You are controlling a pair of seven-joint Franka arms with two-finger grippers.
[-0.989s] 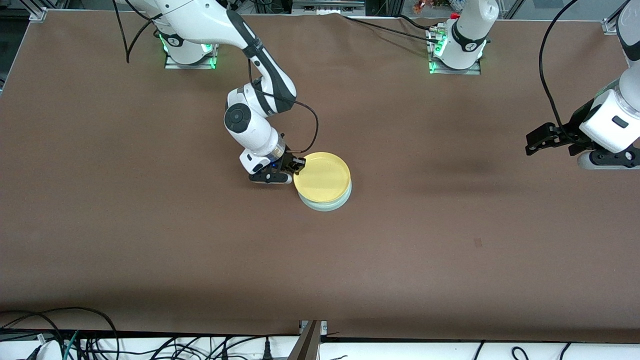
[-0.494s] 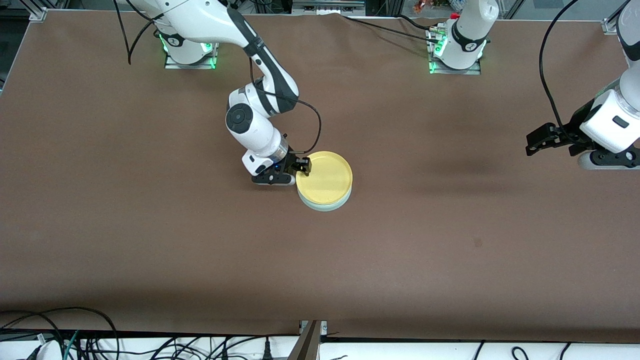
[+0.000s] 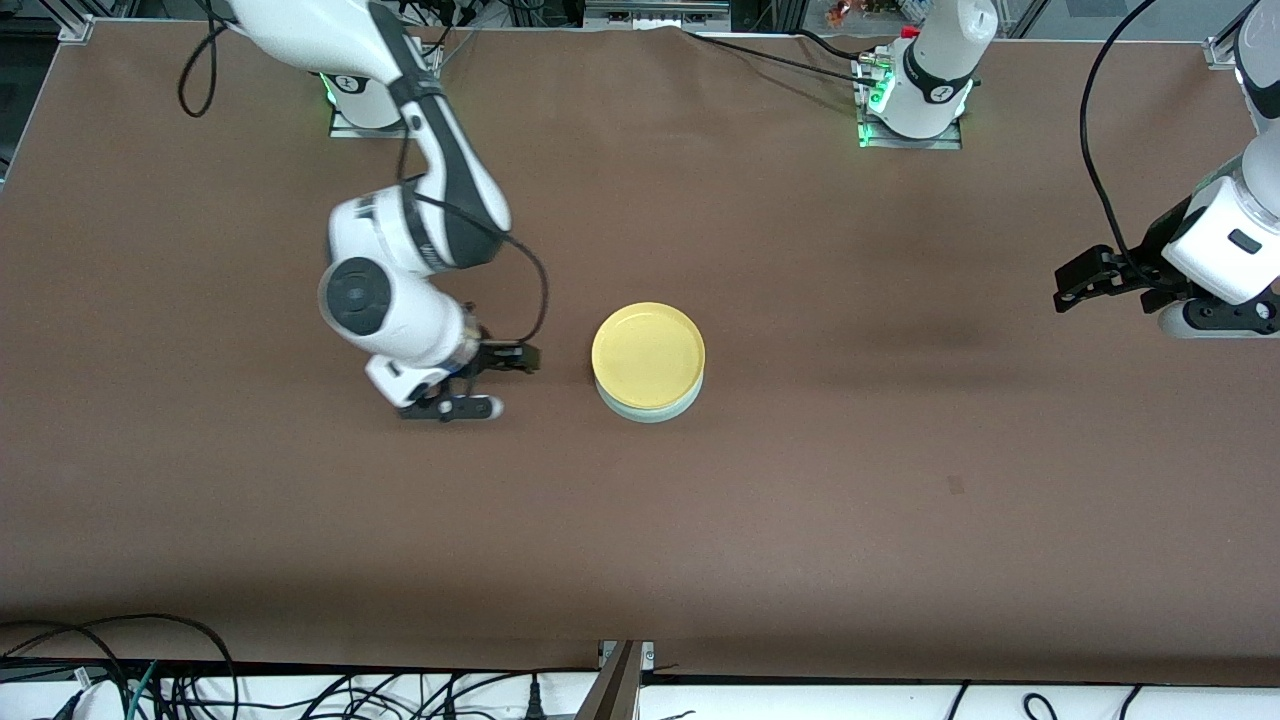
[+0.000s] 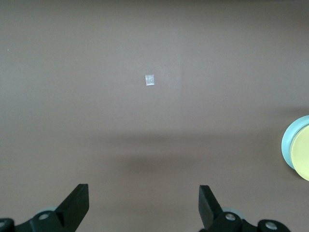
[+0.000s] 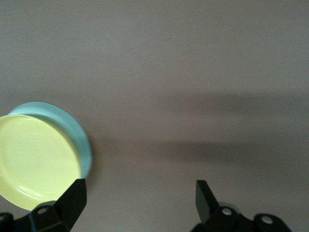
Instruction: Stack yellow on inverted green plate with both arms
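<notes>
The yellow plate [image 3: 648,350] lies rim up on the inverted green plate [image 3: 652,411] at the middle of the table; only the green plate's edge shows beneath it. My right gripper [image 3: 522,360] is open and empty, beside the stack toward the right arm's end, apart from it. The right wrist view shows the yellow plate [image 5: 36,162] on the green plate [image 5: 78,136], off to one side of the open right gripper [image 5: 140,189]. My left gripper [image 3: 1068,284] is open and empty, waiting over the left arm's end of the table. The left wrist view has the open gripper [image 4: 143,193] and the stack's edge [image 4: 289,140].
The brown table [image 3: 800,500] is bare round the stack. A small pale mark [image 4: 150,79] lies on it, also in the front view [image 3: 955,485]. Cables run along the table's edge nearest the front camera [image 3: 200,680].
My right gripper let go of the yellow plate's rim and drew back toward the right arm's end. The plate went from tilted to flat on the green plate. The left arm stayed still.
</notes>
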